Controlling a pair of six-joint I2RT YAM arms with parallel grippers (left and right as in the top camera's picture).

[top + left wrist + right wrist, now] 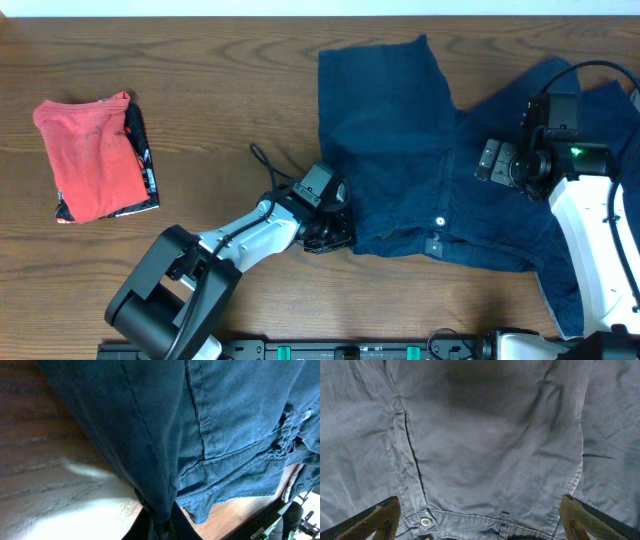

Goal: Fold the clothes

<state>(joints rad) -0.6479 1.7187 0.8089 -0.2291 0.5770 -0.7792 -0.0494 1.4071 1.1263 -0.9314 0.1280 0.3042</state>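
Dark navy shorts (400, 150) lie spread across the right half of the table, waistband with a metal button (440, 221) toward the front. My left gripper (330, 232) is shut on the shorts' front left corner; in the left wrist view the cloth (165, 425) bunches into the jaws (159, 522). My right gripper (497, 160) hovers open over the shorts' right part. The right wrist view shows the fabric (490, 445), the button (425, 521) and both fingers spread wide (480, 522), holding nothing.
A folded red garment (92, 158) with a dark patterned edge lies at the table's left. The wooden table (200, 90) shows between it and the shorts. A black cable (268, 165) loops behind my left gripper. The arm bases stand along the front edge.
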